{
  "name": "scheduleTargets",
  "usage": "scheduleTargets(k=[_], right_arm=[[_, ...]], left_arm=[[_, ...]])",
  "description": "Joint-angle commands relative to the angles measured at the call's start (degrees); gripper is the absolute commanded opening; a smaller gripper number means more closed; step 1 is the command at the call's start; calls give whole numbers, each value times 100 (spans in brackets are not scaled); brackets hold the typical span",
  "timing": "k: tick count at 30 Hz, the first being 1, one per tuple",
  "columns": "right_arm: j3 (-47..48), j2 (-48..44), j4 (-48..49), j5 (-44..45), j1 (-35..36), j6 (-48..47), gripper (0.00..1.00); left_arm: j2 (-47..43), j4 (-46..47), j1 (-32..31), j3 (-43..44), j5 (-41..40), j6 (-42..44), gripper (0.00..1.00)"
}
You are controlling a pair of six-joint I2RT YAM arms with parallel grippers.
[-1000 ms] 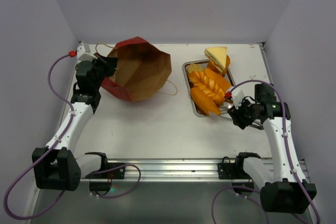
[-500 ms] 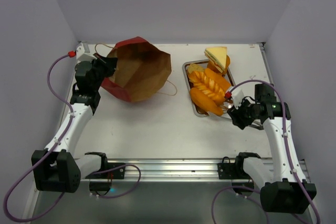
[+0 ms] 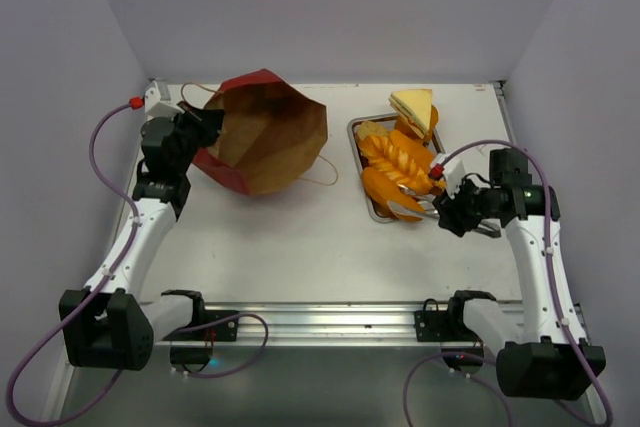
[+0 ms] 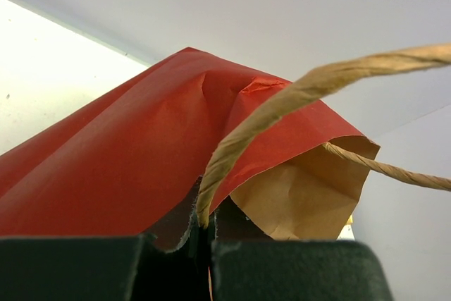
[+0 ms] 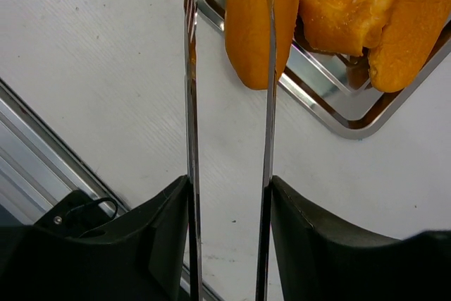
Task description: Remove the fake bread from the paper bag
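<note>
The red paper bag (image 3: 265, 137) lies tipped on the left of the table, its brown inside facing the camera. My left gripper (image 3: 212, 125) is shut on the bag's rim beside a loop handle (image 4: 282, 103); in the left wrist view the red paper (image 4: 127, 160) fills the frame above my left gripper (image 4: 204, 230). Several orange pieces of fake bread (image 3: 395, 172) lie piled in a steel tray (image 3: 355, 127), with a sandwich (image 3: 413, 105) at its far end. My right gripper (image 3: 455, 209), part open, holds metal tongs (image 5: 190, 103), whose blades reach an elongated loaf (image 5: 250, 26) at the tray's near corner.
The tray's shiny rim (image 5: 331, 114) juts toward the tongs. A metal rail (image 3: 320, 319) runs along the table's near edge between the arm bases. Grey walls close in the table on three sides.
My right gripper has shifted slightly up and left, bringing the tongs' tips to the near loaf. The left gripper and the bag have not moved.
</note>
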Motion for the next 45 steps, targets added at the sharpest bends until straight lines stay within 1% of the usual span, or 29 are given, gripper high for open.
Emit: scheduleTargets(k=[1, 11, 14, 15, 16, 17, 18, 20, 21, 24, 27, 30, 31, 32, 33, 34, 35, 36, 38, 39, 40, 42, 45], right_arm=[[396, 125, -40, -500, -34, -136, 50], [713, 494, -84, -1537, 45, -145, 46], [722, 626, -23, -1669, 325, -154, 45], [696, 661, 38, -1678, 605, -58, 45], [626, 679, 239, -1626, 729, 21, 45], [582, 661, 398, -1556, 1035, 257, 45], [529, 652, 565, -1468, 1204, 398, 45], [406, 617, 1040, -1292, 1598, 775, 45], [397, 652, 1163, -1265, 1705, 865, 45], [423, 845, 1515, -1212, 1987, 1173, 45], [432, 1039, 1831, -1134, 2233, 1349, 45], [423, 1241, 2156, -984, 2497, 1507, 45], [423, 1293, 2209, -958, 2602, 1577, 45], [414, 1381, 2280, -897, 2655, 1621, 45], [406, 1417, 2411, -852, 2708, 1648, 45], [397, 1452, 2473, -808, 2778, 1717, 45], [388, 1539, 2526, -738, 2813, 1753, 45], [397, 1584, 2631, -712, 2822, 1779, 45], [397, 1724, 2746, -598, 2893, 1876, 45], [406, 1777, 2824, -554, 2919, 1885, 45], [406, 1830, 2877, -518, 2980, 1937, 44], [432, 2013, 2983, -335, 3068, 1964, 44], [423, 2251, 3203, -27, 3331, 2113, 43]], left_arm=[[-202, -8, 61, 93, 204, 61, 0], [-123, -263, 298, 339, 995, -246, 0], [9, -325, 535, 514, 1258, -509, 0], [53, -307, 666, 558, 1442, -614, 0], [184, -255, 737, 576, 1531, -868, 0], [272, -202, 912, 594, 1671, -1009, 0], [482, -150, 1009, 620, 1959, -1159, 0], [737, 192, 1255, 594, 2425, -1686, 0], [1061, 289, 1317, 611, 2550, -2027, 0], [1720, 456, 1450, 839, 3094, -2311, 0], [2091, 659, 1564, 1059, 3262, -2557, 0], [2591, 607, 1695, 1419, 3228, -2462, 0], [2663, 511, 1748, 1638, 3228, -2418, 6], [2777, 458, 1766, 1753, 3202, -2365, 10], [2821, 275, 1784, 1885, 3167, -2208, 18], [2865, 125, 1810, 2016, 3123, -2076, 23], [2953, -59, 1827, 2331, 3009, -1770, 28], [2997, -357, 1828, 2482, 2956, -1610, 38], [3155, -692, 1836, 2920, 2842, -1181, 48], [3208, -920, 1836, 3036, 2841, -1056, 55], [3243, -1018, 1836, 3142, 2832, -968, 57], [3287, -1298, 1828, 3352, 2806, -687, 68], [3270, -1510, 1828, 3555, 2745, -344, 70]])
